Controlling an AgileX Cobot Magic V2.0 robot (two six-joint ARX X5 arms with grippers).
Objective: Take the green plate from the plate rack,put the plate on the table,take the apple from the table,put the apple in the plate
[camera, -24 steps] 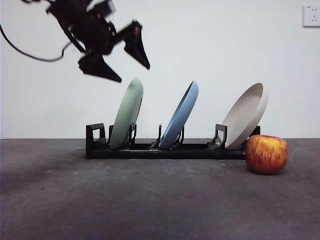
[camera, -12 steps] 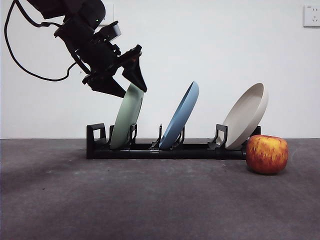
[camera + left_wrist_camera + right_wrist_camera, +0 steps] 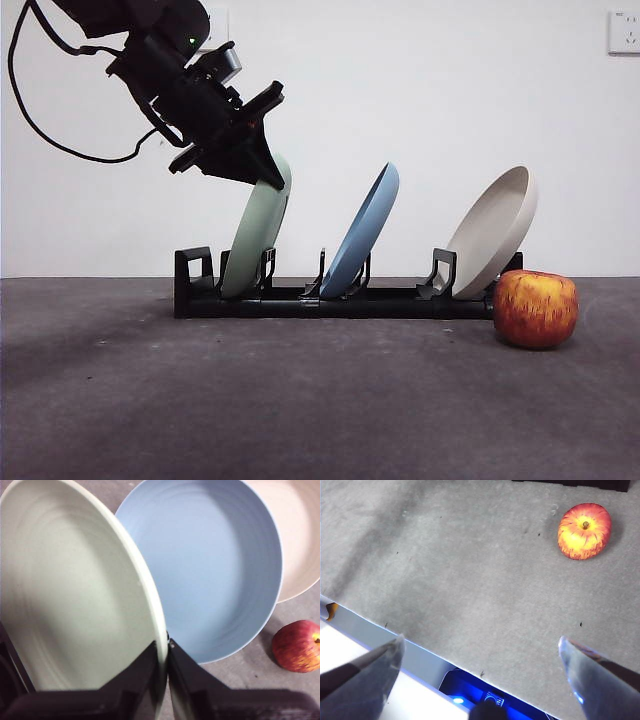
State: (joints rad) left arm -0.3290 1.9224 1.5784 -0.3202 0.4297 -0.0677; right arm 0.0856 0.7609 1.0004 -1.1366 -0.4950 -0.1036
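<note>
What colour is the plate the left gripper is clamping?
Pale sage green plate, clearest in the left wrist view.

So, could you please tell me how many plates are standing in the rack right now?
3. The green plate stands at the end by the left gripper, whose jaws are shut on its rim; the blue plate is in the middle; the beige plate stands nearest the apple.

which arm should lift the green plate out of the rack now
Left. The left gripper is shut on the green plate rim in the plate rack; the right gripper hangs open, away over the table.
</note>
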